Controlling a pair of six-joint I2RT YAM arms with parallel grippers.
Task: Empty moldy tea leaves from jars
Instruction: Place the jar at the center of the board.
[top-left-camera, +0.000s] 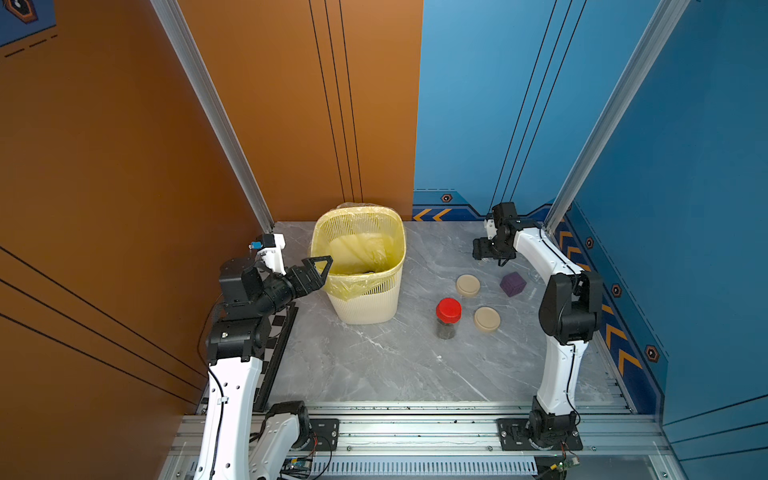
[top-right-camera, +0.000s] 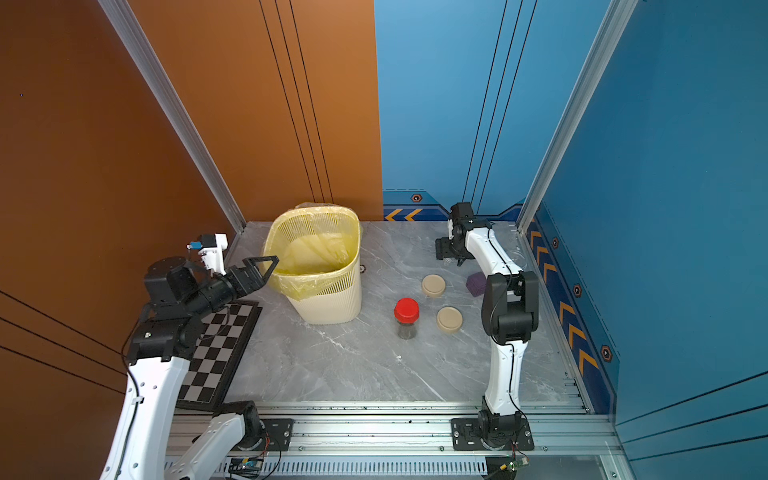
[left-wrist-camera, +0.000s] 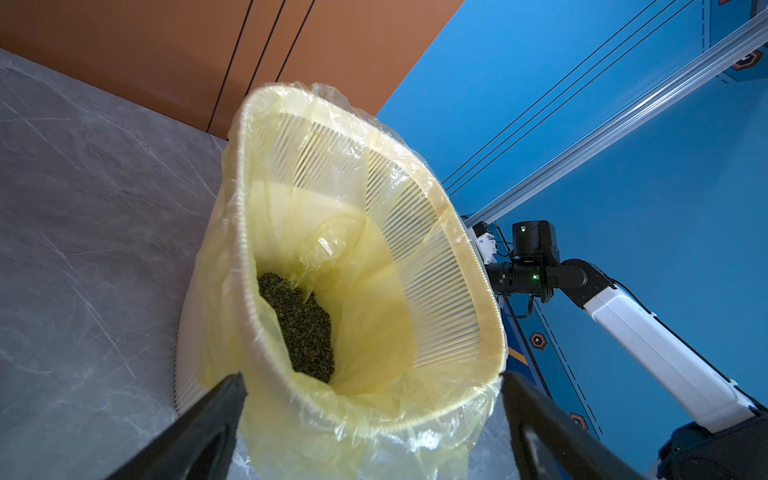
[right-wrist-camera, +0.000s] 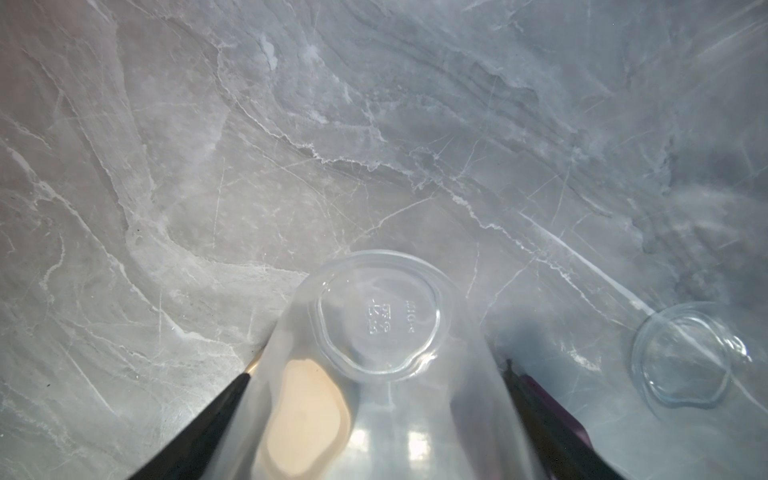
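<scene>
Left arm (top-left-camera: 232, 386) and right arm (top-left-camera: 557, 374) show white shells, black joints and thin black cables; left tool (top-left-camera: 326, 266) black.

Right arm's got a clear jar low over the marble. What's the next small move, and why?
Probably ease the right gripper down and release the empty jar upright beside the other empty jar. Nothing is left in it, tea leaves already lie in the bin, and the red-lidded jar, with dark contents, is capped and needs a free gripper.

Top views high overhead, wrist views close on bin (left-wrist-camera: 436, 299), tabletop (right-wrist-camera: 374, 124)
</scene>
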